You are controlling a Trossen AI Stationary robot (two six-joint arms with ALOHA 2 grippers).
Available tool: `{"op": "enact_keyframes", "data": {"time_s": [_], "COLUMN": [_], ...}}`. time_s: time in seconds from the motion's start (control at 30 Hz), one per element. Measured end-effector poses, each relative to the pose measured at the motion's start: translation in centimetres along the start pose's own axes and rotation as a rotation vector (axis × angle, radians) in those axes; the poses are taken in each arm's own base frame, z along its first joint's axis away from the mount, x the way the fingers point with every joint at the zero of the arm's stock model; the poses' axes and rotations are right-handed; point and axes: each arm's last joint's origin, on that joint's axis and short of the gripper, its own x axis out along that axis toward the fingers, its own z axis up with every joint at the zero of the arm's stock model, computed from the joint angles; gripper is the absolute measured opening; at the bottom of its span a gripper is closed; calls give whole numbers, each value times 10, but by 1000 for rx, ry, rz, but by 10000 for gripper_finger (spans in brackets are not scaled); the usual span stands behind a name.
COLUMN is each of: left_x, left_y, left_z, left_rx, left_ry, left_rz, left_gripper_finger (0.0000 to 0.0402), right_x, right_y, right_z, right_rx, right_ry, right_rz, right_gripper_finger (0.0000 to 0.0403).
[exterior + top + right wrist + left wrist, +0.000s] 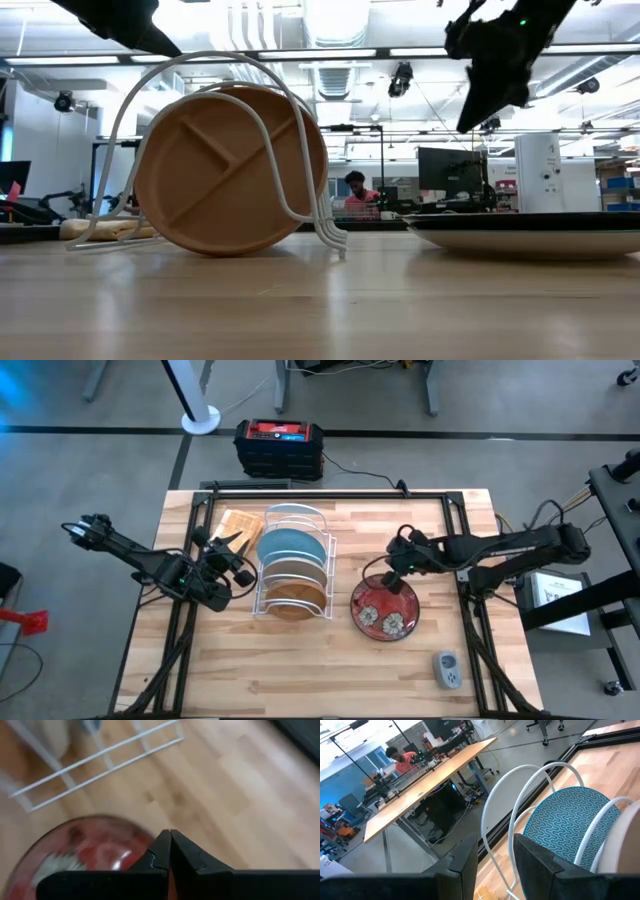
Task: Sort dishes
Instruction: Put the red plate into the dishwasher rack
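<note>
A white wire rack (292, 572) stands mid-table. In its slots, on their rims, stand a teal patterned plate (570, 820), an off-white plate (626, 851) and a brown wooden divided plate (230, 170). To the right of the rack, a red plate with white flowers (385, 610) lies flat on the table. My right gripper (169, 834) is shut and empty. It hangs above the red plate's far edge, clear of it in the low view (468, 122). My left gripper (495, 857) is open at the rack's left side, level, with a rack wire seen past its fingers.
A tan waffle-textured block (236, 528) lies at the rack's far left, close to my left gripper (232, 560). A small grey device (447, 670) sits near the front right corner. A black and red box (279, 446) stands on the floor beyond the far edge.
</note>
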Motion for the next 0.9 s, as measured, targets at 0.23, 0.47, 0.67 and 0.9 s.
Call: {"op": "enact_keyframes", "data": {"time_s": [0.23,0.47,0.67,0.9], "left_x": [0,0,0,0], "left_y": [0,0,0,0], "left_z": [0,0,0,0], "left_rx": [0,0,0,-1], "left_ry": [0,0,0,0], "left_rz": [0,0,-1,-1], "left_gripper_finger": [115,115,115,115], "right_x": [-5,14,29,44], "right_y": [-1,-4,-7,-12], "right_z": [-7,-27,-44,-63], "right_rx": [-63,-152,-163,-108], "right_ry": [88,180,237,246], "right_rz": [129,92,63,52], "right_gripper_finger": [5,62,109,141]}}
